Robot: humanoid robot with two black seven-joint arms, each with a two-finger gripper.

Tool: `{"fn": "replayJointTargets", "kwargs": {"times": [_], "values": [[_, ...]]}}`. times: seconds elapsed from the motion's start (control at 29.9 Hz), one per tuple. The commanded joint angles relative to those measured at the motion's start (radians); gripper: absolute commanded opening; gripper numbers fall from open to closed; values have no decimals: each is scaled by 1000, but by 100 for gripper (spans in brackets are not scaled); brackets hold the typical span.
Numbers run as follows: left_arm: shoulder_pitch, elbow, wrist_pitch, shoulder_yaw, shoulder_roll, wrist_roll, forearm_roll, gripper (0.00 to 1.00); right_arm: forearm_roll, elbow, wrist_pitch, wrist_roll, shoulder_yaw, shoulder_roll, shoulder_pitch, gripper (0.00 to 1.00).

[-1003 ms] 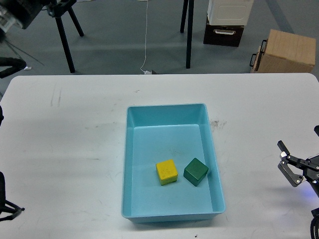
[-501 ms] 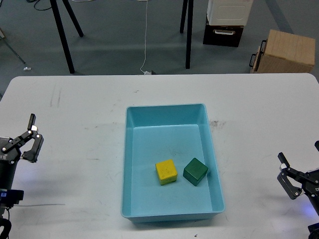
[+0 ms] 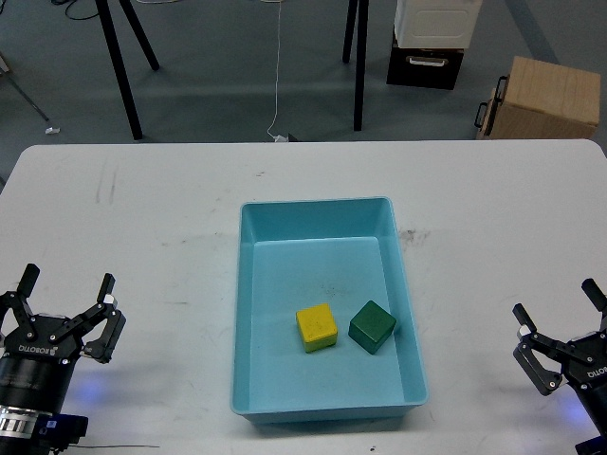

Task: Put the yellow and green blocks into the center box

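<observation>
A light blue box (image 3: 248, 284) sat at the middle of a white table (image 3: 142, 227), with the yellow block (image 3: 317, 327) and the green block (image 3: 372, 326) both resting on its floor toward the near end, just beside each other with a thin gap between them and the green one nearer the box's right wall. The robot's left gripper (image 3: 64, 303) was raised well above the table's near left corner, its two fingers spread wide and holding nothing, well apart from the box. The right gripper (image 3: 560, 327) stood at the near right corner, likewise spread open and empty, though its far finger ran close to the frame's edge and showed only in part. Beyond the table, on a grey floor, stood black stand legs (image 3: 121, 71), a white cable (image 3: 278, 66), a dark case with a white box on top (image 3: 427, 52) and a wooden crate (image 3: 545, 98).
</observation>
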Motion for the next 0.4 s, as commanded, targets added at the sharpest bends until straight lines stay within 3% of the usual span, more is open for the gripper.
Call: {"fn": "replayJointTargets", "kwargs": {"times": [0.0, 0.37], "values": [[-3, 1, 0, 3, 0, 2, 0, 100, 1, 1, 0, 3, 1, -1, -5, 99], [-4, 1, 0, 3, 0, 2, 0, 100, 3, 15, 0, 3, 8, -1, -8, 99]]}}
